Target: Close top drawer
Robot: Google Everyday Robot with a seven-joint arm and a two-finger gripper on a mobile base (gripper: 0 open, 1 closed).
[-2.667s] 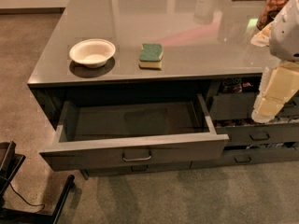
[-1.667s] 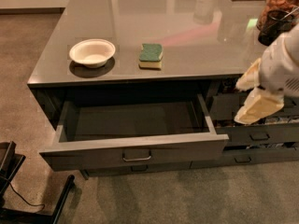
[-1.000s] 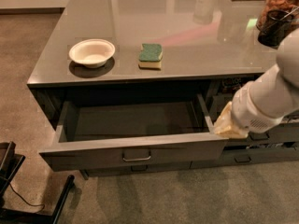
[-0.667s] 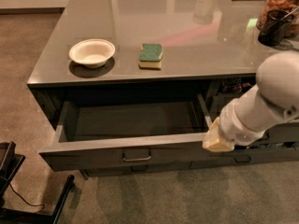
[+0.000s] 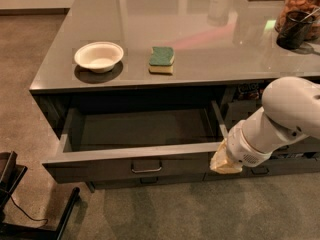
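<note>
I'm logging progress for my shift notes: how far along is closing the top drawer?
Done: the gripper sits at the right front corner of the top drawer. In hand: it looks set to push there, though contact is unclear. Left: the whole push; the drawer stands pulled far out, its grey interior showing.

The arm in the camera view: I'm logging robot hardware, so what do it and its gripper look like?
The arm is a smooth white shell, bulbous at the joint, narrowing to a cylindrical wrist. The gripper, at the right front corner of the top drawer, is pale cream-yellow. No cables or markings show.
</note>
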